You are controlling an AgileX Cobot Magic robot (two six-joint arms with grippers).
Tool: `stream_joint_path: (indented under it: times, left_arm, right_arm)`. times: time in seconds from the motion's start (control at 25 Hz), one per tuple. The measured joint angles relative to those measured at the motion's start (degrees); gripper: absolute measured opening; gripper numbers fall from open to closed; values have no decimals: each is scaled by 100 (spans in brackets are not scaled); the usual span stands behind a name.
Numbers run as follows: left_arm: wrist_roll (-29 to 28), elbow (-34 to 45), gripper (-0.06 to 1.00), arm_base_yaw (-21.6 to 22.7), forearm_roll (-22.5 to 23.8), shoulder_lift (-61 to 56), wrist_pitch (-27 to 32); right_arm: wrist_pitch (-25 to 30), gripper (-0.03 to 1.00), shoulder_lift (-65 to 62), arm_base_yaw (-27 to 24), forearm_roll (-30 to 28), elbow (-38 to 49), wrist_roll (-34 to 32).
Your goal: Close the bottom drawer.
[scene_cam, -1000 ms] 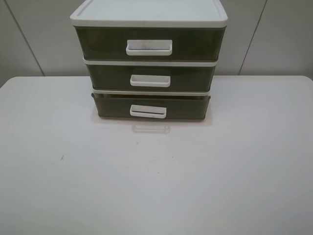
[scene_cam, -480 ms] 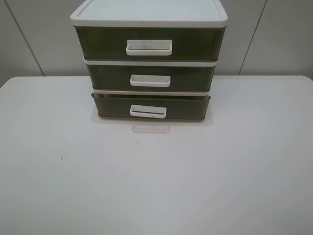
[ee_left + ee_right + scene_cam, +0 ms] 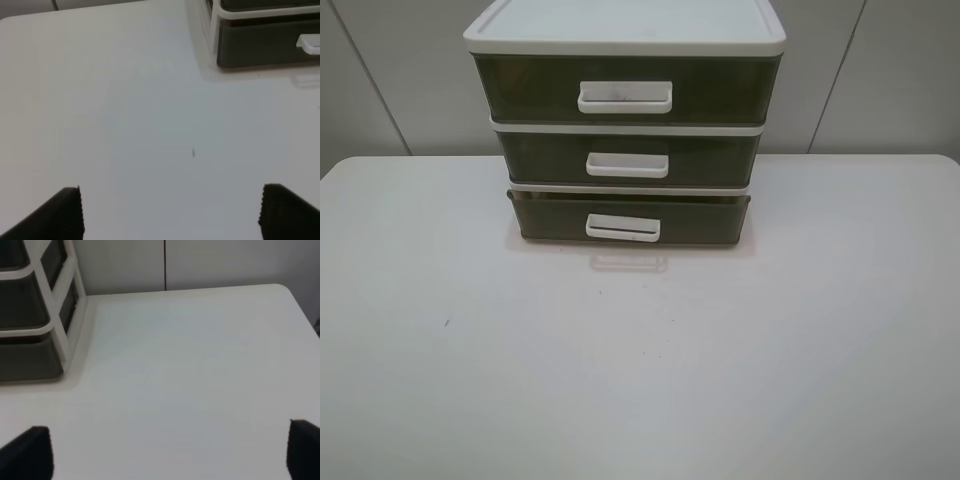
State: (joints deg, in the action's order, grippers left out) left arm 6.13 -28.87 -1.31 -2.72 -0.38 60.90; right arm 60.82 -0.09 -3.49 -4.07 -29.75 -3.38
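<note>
A white-framed cabinet (image 3: 625,35) with three smoky-brown drawers stands at the back middle of the table. The bottom drawer (image 3: 550,217) sticks out a little in front of the two above it; its white loop handle (image 3: 623,228) faces me. A corner of it shows in the left wrist view (image 3: 260,45) and in the right wrist view (image 3: 25,360). Neither gripper shows in the exterior view. The left gripper (image 3: 170,212) is open and empty above bare table, well short of the drawer. The right gripper (image 3: 170,455) is open and empty, off to the cabinet's right.
The white table (image 3: 640,370) spreads in front of the cabinet, with a small dark speck (image 3: 446,322) at front left. The middle drawer (image 3: 540,158) and the taller top drawer (image 3: 520,90) sit flush in the frame. A grey panelled wall (image 3: 880,70) stands behind.
</note>
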Motion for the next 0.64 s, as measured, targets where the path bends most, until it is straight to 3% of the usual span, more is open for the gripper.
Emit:
stream_joint_path:
  times: [0.64]
  left_arm:
    - [0,0,72,0,0,0,0]
  right_arm:
    - [1,82,0,-4,22,0,31]
